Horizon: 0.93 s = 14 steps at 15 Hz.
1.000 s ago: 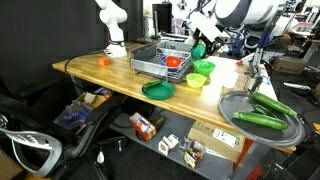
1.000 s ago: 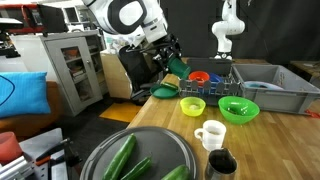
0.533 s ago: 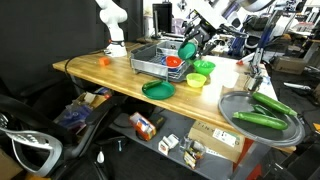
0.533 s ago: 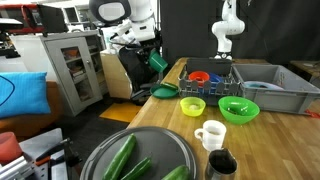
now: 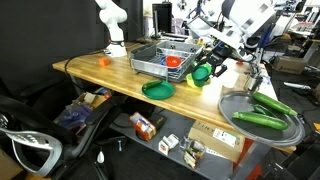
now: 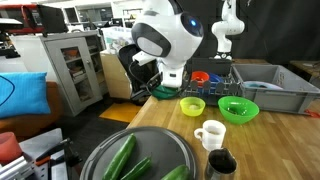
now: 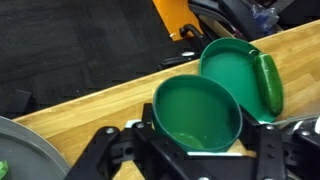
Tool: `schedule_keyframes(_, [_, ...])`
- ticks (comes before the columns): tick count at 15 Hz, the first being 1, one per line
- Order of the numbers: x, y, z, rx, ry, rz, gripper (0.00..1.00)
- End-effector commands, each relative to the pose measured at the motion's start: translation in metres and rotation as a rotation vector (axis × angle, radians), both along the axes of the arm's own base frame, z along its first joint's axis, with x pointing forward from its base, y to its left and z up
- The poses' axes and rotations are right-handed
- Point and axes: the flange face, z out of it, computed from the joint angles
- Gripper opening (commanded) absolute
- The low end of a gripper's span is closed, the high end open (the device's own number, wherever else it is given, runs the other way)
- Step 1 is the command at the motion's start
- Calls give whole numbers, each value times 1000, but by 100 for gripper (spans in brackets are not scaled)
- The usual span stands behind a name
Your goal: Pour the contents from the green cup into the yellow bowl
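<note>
My gripper (image 7: 197, 142) is shut on the green cup (image 7: 197, 112), one finger on each side. The cup's mouth faces the wrist camera and its inside looks plain green. In an exterior view the cup (image 5: 201, 73) hangs low over the table's front part, under the gripper (image 5: 208, 66). The small yellow bowl (image 6: 192, 105) sits on the wooden table, just beside the arm. The cup shows below the gripper in that view. The cup and gripper cover the bowl's place in the exterior view that shows the cup.
A flat dark green plate (image 7: 235, 70) (image 5: 158, 89) lies close by with a dark green piece on its rim. A lime bowl (image 6: 238, 110), white mug (image 6: 211, 134), grey dish rack (image 5: 150, 62) with a red bowl (image 6: 199, 77), and round metal tray (image 5: 262, 108) of cucumbers stand around.
The arm has swung with the cup from up beside the dish rack down and over towards the yellow bowl.
</note>
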Motion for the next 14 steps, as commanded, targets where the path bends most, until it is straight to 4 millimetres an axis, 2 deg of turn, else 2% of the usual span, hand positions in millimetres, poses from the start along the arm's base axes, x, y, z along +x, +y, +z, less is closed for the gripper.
schedule_keyframes(1, [11,-3,-28,134,135,80,53])
schedule_keyframes(3, [14,0,-39,207,221,124,53])
schedule_keyframes(7, [24,6,-47,303,384,144,53])
schedule_keyframes(14, [56,-3,-77,266,382,78,53])
